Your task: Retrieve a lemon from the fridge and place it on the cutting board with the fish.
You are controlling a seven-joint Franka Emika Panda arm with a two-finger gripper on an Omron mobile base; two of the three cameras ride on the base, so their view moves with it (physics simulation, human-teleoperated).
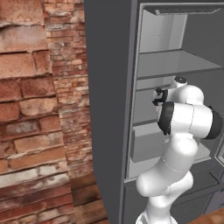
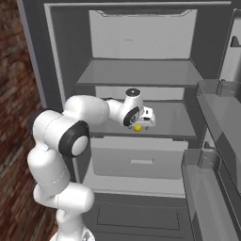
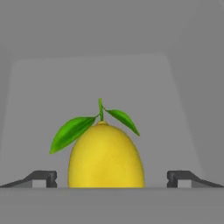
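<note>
Two leaves (image 3: 89, 124) on lemon (image 3: 106, 156), close-up

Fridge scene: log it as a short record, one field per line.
fridge: door open, pale shelves and inner drawer exposed
lemon: on the middle shelf, yellow with green leaves, lying on its side
gripper: open, one fingertip on each side of the lemon, gaps on both sides
arm: reaching into the fridge at middle-shelf height
grasp: not yet made
</note>
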